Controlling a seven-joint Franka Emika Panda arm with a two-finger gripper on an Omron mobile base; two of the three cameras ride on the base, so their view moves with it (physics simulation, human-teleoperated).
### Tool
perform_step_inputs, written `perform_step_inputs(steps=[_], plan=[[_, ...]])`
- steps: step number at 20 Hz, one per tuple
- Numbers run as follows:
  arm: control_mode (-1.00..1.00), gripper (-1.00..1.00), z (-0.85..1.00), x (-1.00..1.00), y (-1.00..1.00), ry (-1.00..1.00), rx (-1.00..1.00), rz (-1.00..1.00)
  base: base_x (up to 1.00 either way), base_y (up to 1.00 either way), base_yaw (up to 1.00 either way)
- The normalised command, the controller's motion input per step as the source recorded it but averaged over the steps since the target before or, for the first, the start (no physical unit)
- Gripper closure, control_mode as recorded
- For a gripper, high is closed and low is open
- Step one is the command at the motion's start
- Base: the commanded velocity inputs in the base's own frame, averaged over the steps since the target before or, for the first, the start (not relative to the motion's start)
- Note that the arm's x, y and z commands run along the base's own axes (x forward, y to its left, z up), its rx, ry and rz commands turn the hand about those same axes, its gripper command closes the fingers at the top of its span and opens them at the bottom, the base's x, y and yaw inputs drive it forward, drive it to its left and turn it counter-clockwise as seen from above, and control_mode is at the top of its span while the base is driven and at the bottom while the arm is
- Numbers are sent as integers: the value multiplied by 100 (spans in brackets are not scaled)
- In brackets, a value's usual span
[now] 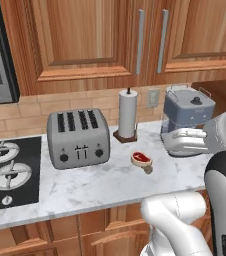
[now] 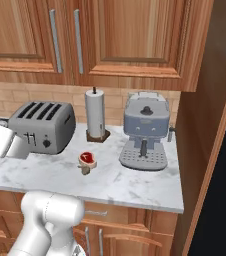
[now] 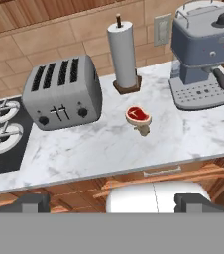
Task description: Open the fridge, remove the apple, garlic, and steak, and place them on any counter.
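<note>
The flat red steak point(image 3: 138, 115) and small tan garlic bulb point(image 3: 143, 130) lie on the white marble counter point(image 3: 109, 149), ahead of the wide-open, empty tool point(image 3: 112, 202).

Counts: one counter point(image 1: 100, 187), mid frame. On it: one toaster point(image 1: 78, 138) with four slots, left of centre; one paper towel roll point(image 1: 127, 114) on a stand, centre; one coffee machine point(image 1: 187, 116), right; one steak point(image 1: 141, 158) and one garlic point(image 1: 147, 168) touching it, centre. Two stove burners point(image 1: 5, 162) visible, lower left. Two cabinet door handles point(image 1: 151, 41), top.
</note>
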Motion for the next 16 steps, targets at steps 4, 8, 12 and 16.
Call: perform_step_inputs(steps=[4, 8, 12, 16], plan=[[100, -100, 0, 0, 0, 0, 0, 0, -100, -49, 2], [100, -100, 0, 0, 0, 0, 0, 0, -100, -96, 3], [100, -100, 0, 0, 0, 0, 0, 0, -100, -100, 11], [100, -100, 0, 0, 0, 0, 0, 0, -100, -100, 13]])
